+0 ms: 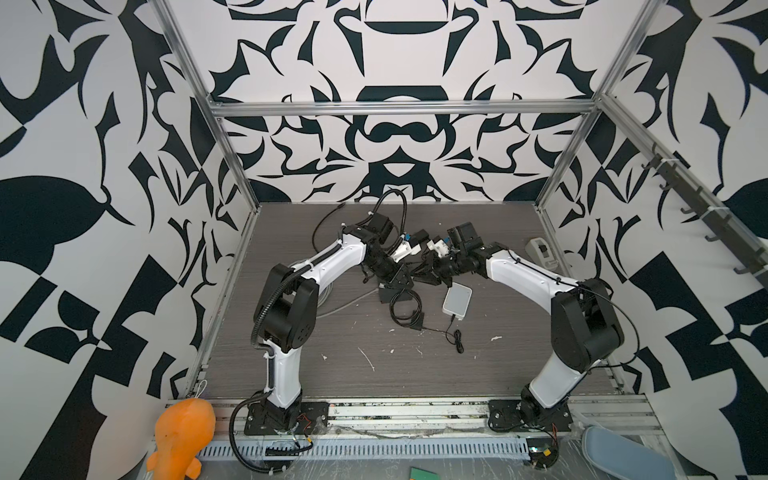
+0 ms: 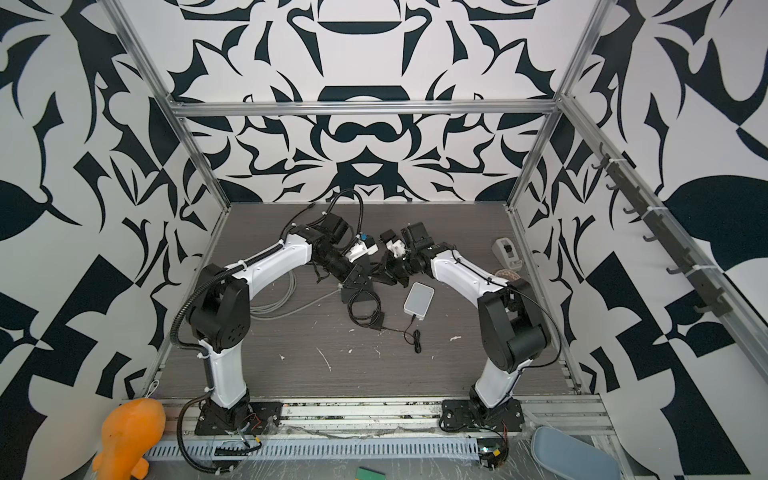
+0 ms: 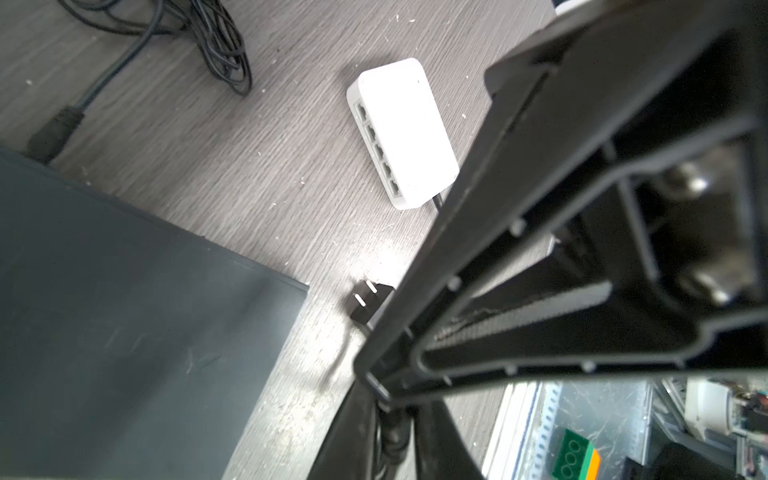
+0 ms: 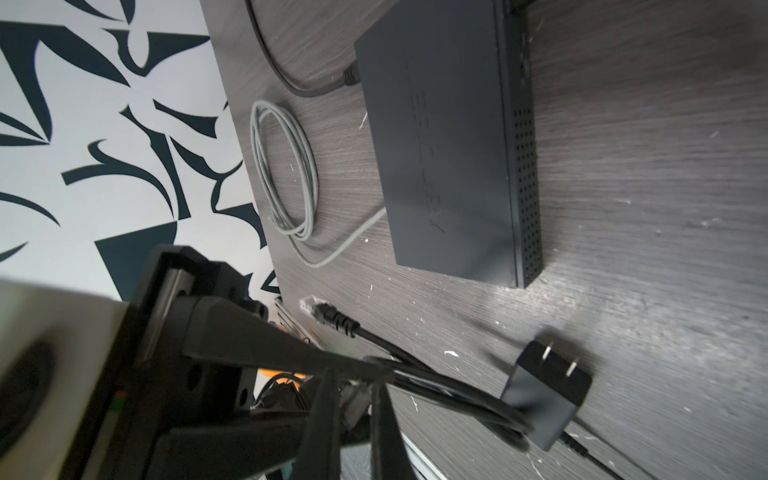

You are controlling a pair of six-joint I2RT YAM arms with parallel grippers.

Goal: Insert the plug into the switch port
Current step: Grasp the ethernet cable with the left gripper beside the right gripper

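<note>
The flat black box [image 4: 449,145] lies on the table, mostly hidden under both grippers in a top view [image 1: 386,294]. Its switch port does not show; a grey cable [image 4: 286,174] and a black cord enter its left edge. Both grippers meet well above the table, over the box. The plug [image 4: 357,397], a clear tip on a black cable, sits between the fingers of my left gripper [image 3: 395,407]. My right gripper [image 4: 374,390] is shut beside the plug's tip, and its finger [image 3: 540,249] fills the left wrist view. The cable's other plug [image 4: 328,316] hangs free.
A white box [image 1: 457,300] with a row of ports [image 3: 376,151] lies right of the black box. A black power adapter [image 4: 548,386] with two prongs lies near the grippers. A coiled black cord [image 1: 405,311] lies in front. A grey device [image 1: 540,251] sits at the table's right edge.
</note>
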